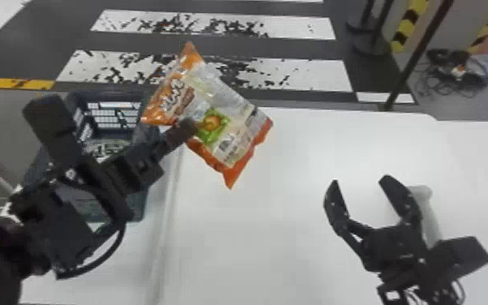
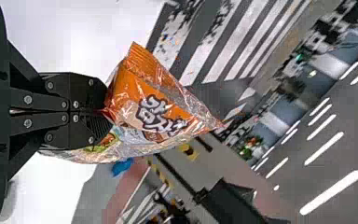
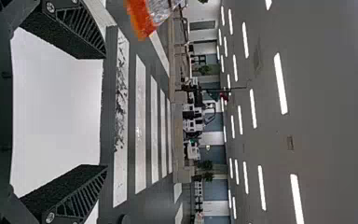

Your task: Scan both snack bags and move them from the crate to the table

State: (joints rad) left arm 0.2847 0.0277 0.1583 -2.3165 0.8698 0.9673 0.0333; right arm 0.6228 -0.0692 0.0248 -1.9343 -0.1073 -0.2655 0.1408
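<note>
The left end effector (image 1: 185, 126) is closed on the snack bag (image 1: 231, 117), in the head view; the bag is tilted in the air, near the crate (image 1: 109, 95) and the left side of the counter (image 1: 275, 243); the right end effector (image 1: 359, 180) is open and empty, above the counter, beside a pale object (image 1: 430, 217); in the left wrist view, the fingers of the left end effector (image 2: 107, 112) pinch the bag together; in the right wrist view, the two fingers stand wide apart, with the bag's orange corner (image 3: 142, 23) farther off
</note>
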